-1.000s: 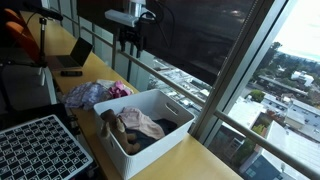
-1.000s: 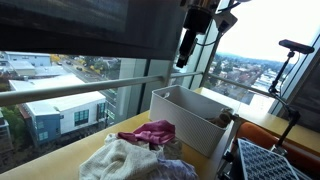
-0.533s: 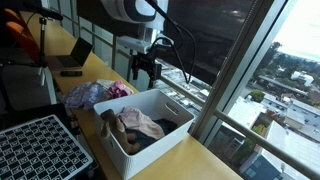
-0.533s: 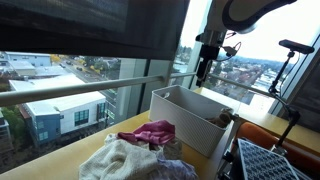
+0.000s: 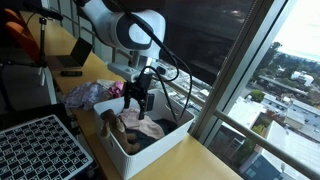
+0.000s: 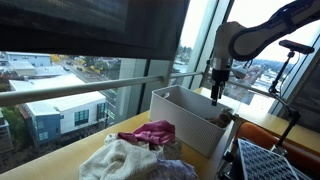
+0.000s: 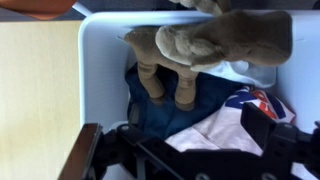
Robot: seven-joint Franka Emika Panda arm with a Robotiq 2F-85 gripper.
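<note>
My gripper [image 5: 137, 101] hangs open over the white bin [image 5: 152, 152], low at its rim in both exterior views, and holds nothing. In the wrist view the gripper [image 7: 180, 146] spans the bin's inside [image 7: 100, 70], its dark fingers [image 7: 274, 128] wide apart. Below it lie a tan plush toy [image 7: 212, 42], a blue cloth [image 7: 190, 108] and a white cloth with red and blue marks [image 7: 226, 126]. The plush toy [image 5: 110, 122] lies at the bin's near end in an exterior view. From the opposite side the gripper [image 6: 217, 95] hangs in view over the bin.
A heap of pink and pale clothes [image 5: 94, 93] lies on the wooden table beside the bin, and the same clothes [image 6: 138, 150] show from the opposite side. A black-and-white checkered board [image 5: 35, 150] sits at the near edge. A laptop [image 5: 74, 58] stands farther back. Window glass and a rail [image 6: 70, 92] run alongside.
The arm has come down from well above the bin until the open gripper is at the bin's rim, over the plush toy. Nothing in the bin has moved.
</note>
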